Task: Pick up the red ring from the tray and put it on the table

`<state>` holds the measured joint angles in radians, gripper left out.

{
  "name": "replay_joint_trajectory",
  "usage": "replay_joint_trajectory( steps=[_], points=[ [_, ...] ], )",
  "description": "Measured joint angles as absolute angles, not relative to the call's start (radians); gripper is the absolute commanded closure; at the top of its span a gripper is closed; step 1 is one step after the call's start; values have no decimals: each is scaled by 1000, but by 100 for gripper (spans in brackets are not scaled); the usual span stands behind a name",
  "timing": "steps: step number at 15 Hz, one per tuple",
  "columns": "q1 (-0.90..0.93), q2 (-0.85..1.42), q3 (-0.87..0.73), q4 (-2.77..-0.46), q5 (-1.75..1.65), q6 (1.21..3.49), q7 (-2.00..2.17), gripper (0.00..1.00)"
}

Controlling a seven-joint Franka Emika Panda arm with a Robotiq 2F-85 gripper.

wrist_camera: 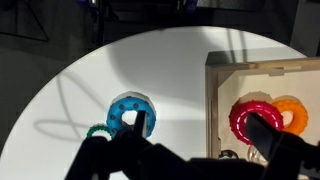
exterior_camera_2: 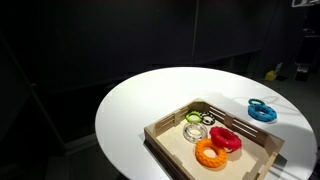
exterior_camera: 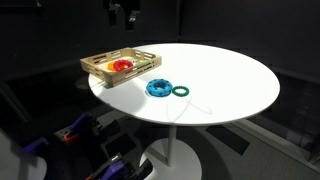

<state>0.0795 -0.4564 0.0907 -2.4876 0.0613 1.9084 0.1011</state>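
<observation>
The tool (wrist_camera: 200, 140) is hanging high over the worktop (wrist_camera: 150, 60). Its two dark fingers (wrist_camera: 262, 135) are standing well apart and are gripping nothing. In an exterior view it is showing only as a dark shape (exterior_camera: 125, 14) above the far edge of the worktop, over the tray.

The tray (exterior_camera_2: 165, 132) is sitting right at the edge of the worktop. One corner seems to be reaching the rim or slightly past it, though the angle is making that hard to judge. The red ring (exterior_camera_2: 225, 140) is lying flat inside the tray, untouched, with the orange ring (exterior_camera_2: 210, 154) pressing against its side. Farther in, toward the tray's opposite wall, a pale ring (exterior_camera_2: 195, 131) is lying among a couple of smaller pieces too small to make out.

Outside the tray, a blue ring (exterior_camera: 158, 88) is resting on the bare worktop, near the tray's long side and closer to the middle of the worktop. A thin green ring (exterior_camera: 181, 91) is lying just beside it. In the wrist view, one finger is overlapping the blue ring and the other is crossing the red ring, both from well above.
</observation>
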Motion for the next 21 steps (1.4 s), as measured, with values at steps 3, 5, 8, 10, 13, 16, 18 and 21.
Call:
replay_joint_trajectory(
  steps=[3,5,8,10,13,16,18,21],
  points=[
    [81,-440,106,-2479,61,1945,102,0],
    [88,-424,117,-2471,61,1974,102,0],
    [102,-389,136,-2450,61,2015,105,0],
    [116,-359,149,-2432,61,2043,111,0],
    [139,-304,173,-2400,61,2083,117,0],
    [164,-244,208,-2374,60,2114,128,0],
    [179,-207,231,-2371,53,2139,138,0],
    [196,-156,252,-2371,25,2173,157,0]
  ],
)
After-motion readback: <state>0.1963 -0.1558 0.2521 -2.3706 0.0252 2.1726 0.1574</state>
